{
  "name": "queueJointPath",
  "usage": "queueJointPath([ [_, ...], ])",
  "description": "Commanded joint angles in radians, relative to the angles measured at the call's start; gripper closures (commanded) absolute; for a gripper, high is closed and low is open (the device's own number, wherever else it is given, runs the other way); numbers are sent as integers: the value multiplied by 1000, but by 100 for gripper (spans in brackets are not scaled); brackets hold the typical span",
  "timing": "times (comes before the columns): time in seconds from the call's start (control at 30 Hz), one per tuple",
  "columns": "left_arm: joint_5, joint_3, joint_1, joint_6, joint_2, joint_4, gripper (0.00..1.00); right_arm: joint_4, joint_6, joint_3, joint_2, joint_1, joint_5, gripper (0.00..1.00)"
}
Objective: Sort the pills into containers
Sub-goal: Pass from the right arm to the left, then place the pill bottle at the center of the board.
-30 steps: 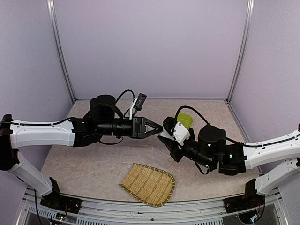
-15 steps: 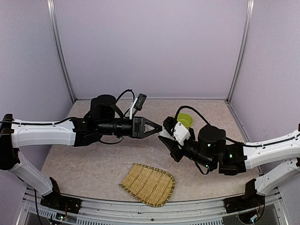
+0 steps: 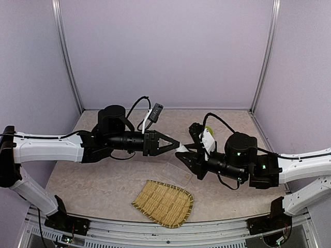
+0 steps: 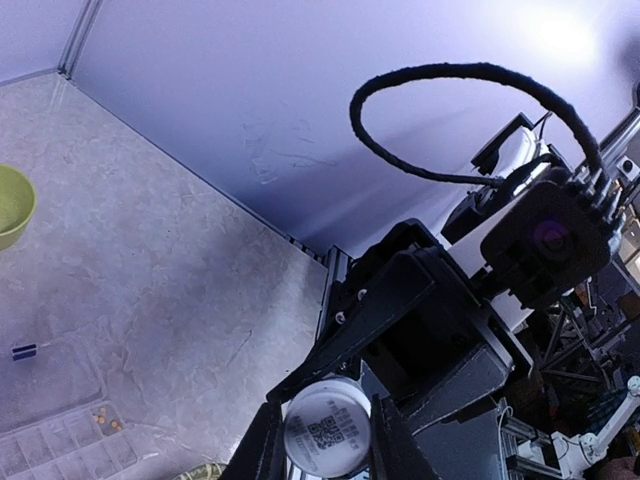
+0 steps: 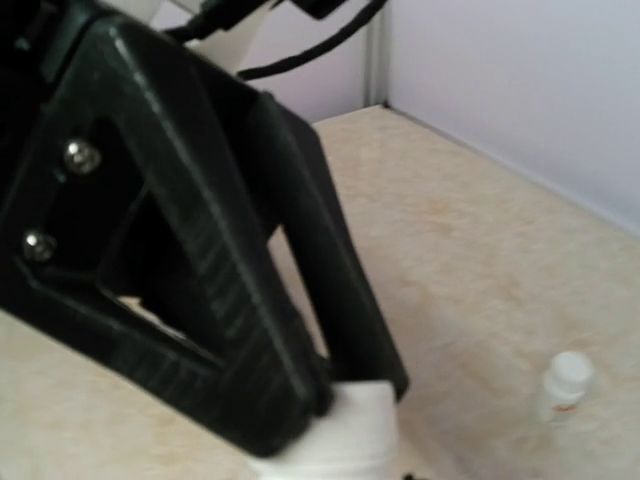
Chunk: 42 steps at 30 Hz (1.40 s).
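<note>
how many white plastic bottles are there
2: one white round plastic bottle clamped by the left gripper in mid-air, one small white bottle upright on the beige table. More may be hidden.

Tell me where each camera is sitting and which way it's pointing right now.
Top external: high behind the bases, looking down on the table; both arms show, left gripper and right gripper tip to tip.
Left wrist: on the left arm, facing the right arm; its own fingers flank a white bottle.
Right wrist: on the right arm, facing the left gripper; its own fingers unclear.
Shared: both wrist views show that bottle; top and left wrist both show the organiser box.
</note>
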Motion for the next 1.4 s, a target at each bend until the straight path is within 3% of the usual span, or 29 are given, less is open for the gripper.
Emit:
queueJointPath([
  [0.0,120,-15,-27,55,-22,64,100,-16,118,49,-19,-9,-109,73],
  [0.1,102,-16,-25,44,-21,62,100,-27,115,55,-10,-9,-104,70],
  [0.23,73,-24,-15,26,-30,61,100,-46,90,66,14,-9,-88,53],
  [0.47,26,-56,21,15,-67,41,100,-71,63,58,-1,-11,-28,1],
  [0.73,-111,-62,83,88,-108,-117,100,-122,41,33,-77,-19,64,0],
  [1.03,-450,-67,192,218,-136,-351,100,-154,62,-32,-169,-66,146,0],
  [1.37,-669,-30,333,225,53,-356,100,-152,95,-73,-152,-83,163,0],
])
